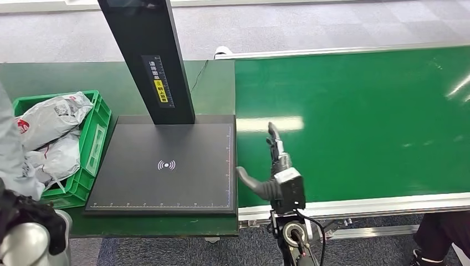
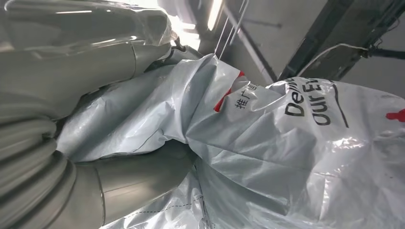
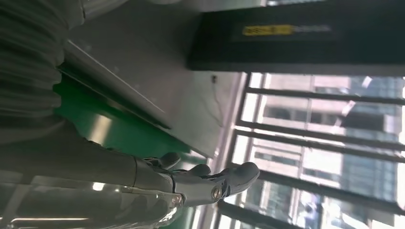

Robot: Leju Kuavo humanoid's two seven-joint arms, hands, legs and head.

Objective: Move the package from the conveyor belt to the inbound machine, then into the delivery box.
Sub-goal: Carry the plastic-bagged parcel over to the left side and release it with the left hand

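My left hand [image 2: 43, 143] grips a grey plastic package [image 2: 286, 157] with black print and red marks; a thick finger lies on either side of the crumpled bag. In the head view this package [image 1: 8, 158] hangs at the far left edge, beside the green delivery box [image 1: 94, 138], which holds other grey packages [image 1: 52, 116]. The inbound machine [image 1: 166, 166] is a black scan plate with a black post [image 1: 149, 55], and nothing lies on it. My right hand [image 1: 274, 166] hovers over the left end of the green conveyor belt [image 1: 360, 122], fingers straight, thumb out, holding nothing.
The machine and box stand on a dark green table [image 1: 55, 75]. The belt's metal frame [image 1: 360, 208] runs along the near side. A person's dark leg and shoe [image 1: 438, 238] are at the lower right. Grey carpet lies beyond the table.
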